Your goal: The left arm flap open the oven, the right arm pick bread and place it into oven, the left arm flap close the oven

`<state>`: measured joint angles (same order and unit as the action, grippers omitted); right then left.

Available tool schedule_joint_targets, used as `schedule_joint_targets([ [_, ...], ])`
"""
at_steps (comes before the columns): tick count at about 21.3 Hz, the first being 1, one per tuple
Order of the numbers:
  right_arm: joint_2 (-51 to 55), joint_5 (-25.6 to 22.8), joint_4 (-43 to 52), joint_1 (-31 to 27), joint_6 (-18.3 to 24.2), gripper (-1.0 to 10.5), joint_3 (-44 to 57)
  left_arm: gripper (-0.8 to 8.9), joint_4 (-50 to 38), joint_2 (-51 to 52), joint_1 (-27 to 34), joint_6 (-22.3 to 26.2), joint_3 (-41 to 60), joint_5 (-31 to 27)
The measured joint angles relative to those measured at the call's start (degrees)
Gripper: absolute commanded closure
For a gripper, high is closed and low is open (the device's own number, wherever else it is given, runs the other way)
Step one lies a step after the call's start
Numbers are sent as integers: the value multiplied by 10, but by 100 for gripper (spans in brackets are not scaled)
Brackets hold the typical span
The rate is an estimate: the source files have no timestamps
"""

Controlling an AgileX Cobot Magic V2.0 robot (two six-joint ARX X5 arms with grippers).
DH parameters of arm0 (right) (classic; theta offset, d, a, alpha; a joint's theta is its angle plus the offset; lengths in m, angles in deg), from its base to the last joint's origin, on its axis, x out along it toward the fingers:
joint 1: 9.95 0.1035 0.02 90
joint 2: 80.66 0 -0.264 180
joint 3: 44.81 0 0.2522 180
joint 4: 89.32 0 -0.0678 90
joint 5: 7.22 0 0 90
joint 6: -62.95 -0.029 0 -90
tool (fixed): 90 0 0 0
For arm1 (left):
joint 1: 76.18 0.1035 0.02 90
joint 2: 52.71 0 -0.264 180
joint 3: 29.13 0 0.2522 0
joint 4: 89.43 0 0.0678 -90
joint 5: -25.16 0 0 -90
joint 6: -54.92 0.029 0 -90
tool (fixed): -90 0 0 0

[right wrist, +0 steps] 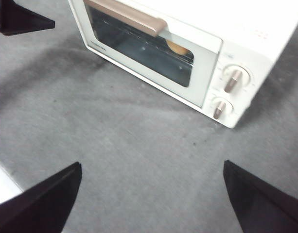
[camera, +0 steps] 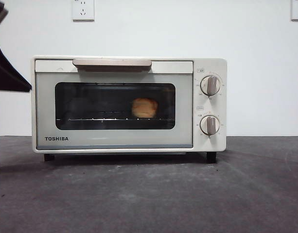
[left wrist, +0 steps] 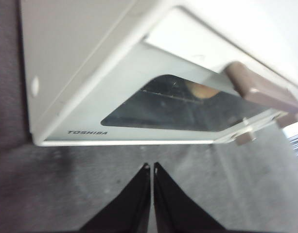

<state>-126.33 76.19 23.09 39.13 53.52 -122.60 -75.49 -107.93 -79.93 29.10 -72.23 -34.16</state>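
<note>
The left gripper [left wrist: 152,167], jaws pressed together and empty, hovers just beside the shut oven [camera: 129,104]; the right gripper [right wrist: 151,167] waits spread wide over the bench [camera: 149,194]. The bread [camera: 145,108], likely light and soft, sits inside on the rack.

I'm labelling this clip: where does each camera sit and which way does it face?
Front: low at table height, level at the oven; a dark arm at its left edge.
Left wrist: above the oven's door, its own left gripper shut.
Right wrist: high over the table, its own right gripper open.
All share the bread behind the glass.
</note>
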Motion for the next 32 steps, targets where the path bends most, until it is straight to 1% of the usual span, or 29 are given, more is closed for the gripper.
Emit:
schedule_joint_targets([
  [4, -12, 25, 35, 0, 0, 482, 9, 796, 147, 48, -23, 75, -67, -66],
  [6, -16, 36, 57, 0, 0, 483, 20, 796, 202, 64, -33, 102, -98, -89],
  [8, -17, 48, 82, 0, 0, 482, 39, 796, 250, 81, -43, 120, -130, -105],
  [14, -18, 82, 139, 0, -1, 482, 105, 797, 358, 124, -73, 158, -200, -165],
  [16, -18, 86, 162, 0, -3, 482, 119, 797, 380, 138, -79, 164, -212, -173],
  [22, -18, 96, 207, 0, -5, 482, 129, 797, 416, 176, -86, 171, -213, -175],
  [32, -18, 96, 212, 0, -5, 483, 129, 794, 426, 181, -87, 174, -213, -175],
])
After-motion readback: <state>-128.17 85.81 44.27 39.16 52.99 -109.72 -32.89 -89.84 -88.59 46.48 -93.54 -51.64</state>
